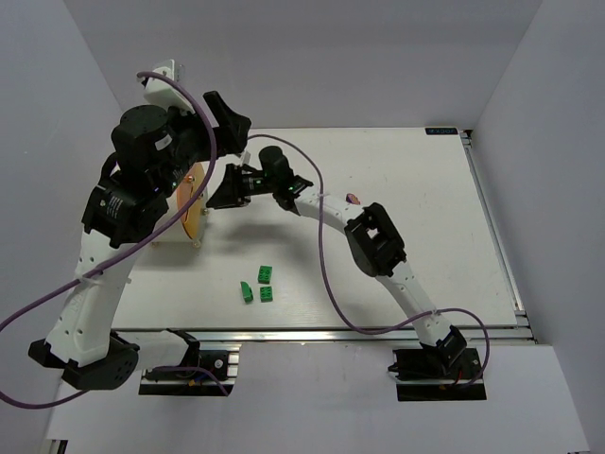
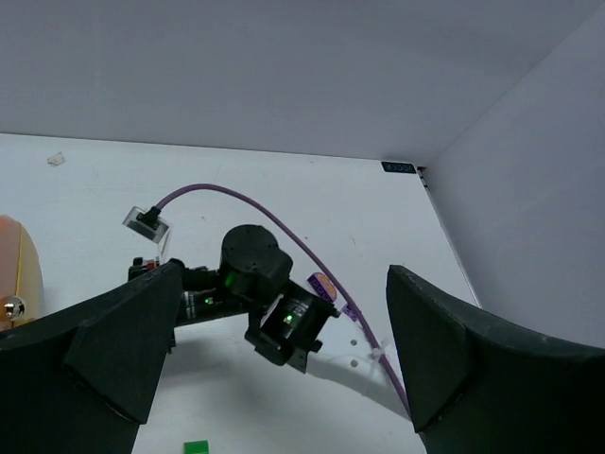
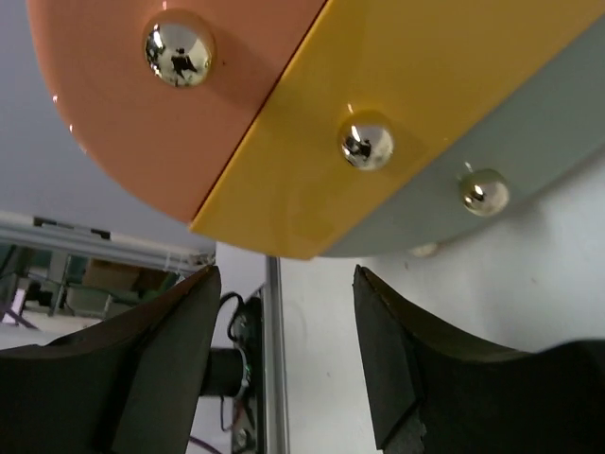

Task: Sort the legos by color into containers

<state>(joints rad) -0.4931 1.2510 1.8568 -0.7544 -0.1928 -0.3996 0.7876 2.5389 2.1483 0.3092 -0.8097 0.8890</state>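
Observation:
The container is a cream drum lying on its side at the left of the table. In the right wrist view its round face fills the top, split into salmon, yellow and grey parts with brass knobs. My right gripper hangs open just in front of that face, with nothing between its fingers. My left gripper is raised above the drum, wide open and empty. Three green legos lie near the table's front. A purple lego with an orange one lies mid-table.
My right arm stretches across the middle of the table towards the drum, its purple cable looping over it. One green lego shows at the bottom of the left wrist view. A metal rail runs along the near edge.

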